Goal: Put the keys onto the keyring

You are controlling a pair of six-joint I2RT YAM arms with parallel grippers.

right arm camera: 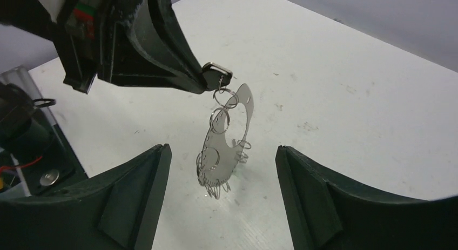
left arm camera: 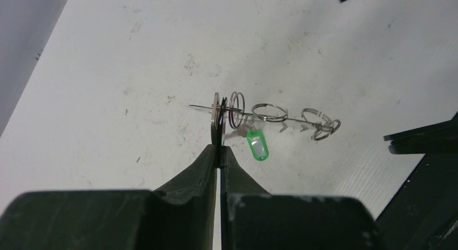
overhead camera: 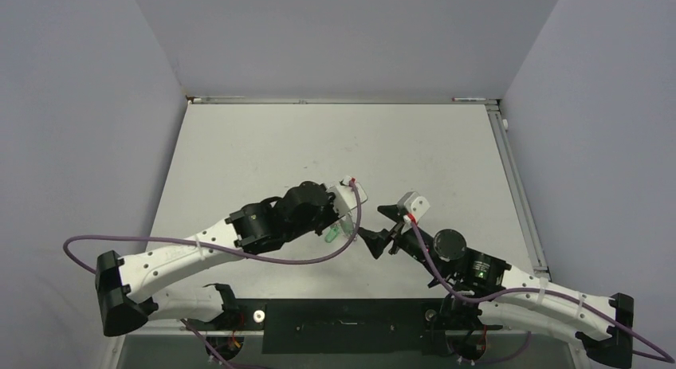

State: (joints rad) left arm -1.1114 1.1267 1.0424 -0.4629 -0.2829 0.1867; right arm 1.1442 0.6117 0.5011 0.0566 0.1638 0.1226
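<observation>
The left gripper [right arm camera: 202,80] is closed tight, its fingertips pinching what appears to be the black head of a key [right arm camera: 217,73]. The keyring [right arm camera: 224,144], a flat grey plate with a large oval opening, hangs from that key by a small split ring and dangles clear above the table [overhead camera: 263,146]. The pinch therefore serves as the single suspension point, and gravity holds the plate flat. More small rings [left arm camera: 269,112] and a green tag [left arm camera: 257,144] are attached along the plate's edge; whether other keys hang among them cannot be told. The right gripper [overhead camera: 384,235] is open and carries nothing: its fingers [right arm camera: 146,180] stand wide on either side of the hanging plate without touching it. Judging from the layout, this posture suits a handover or re-grip, since one arm presents the plate while the other faces its broad side with room to close. One key seems to be on the ring already.
</observation>
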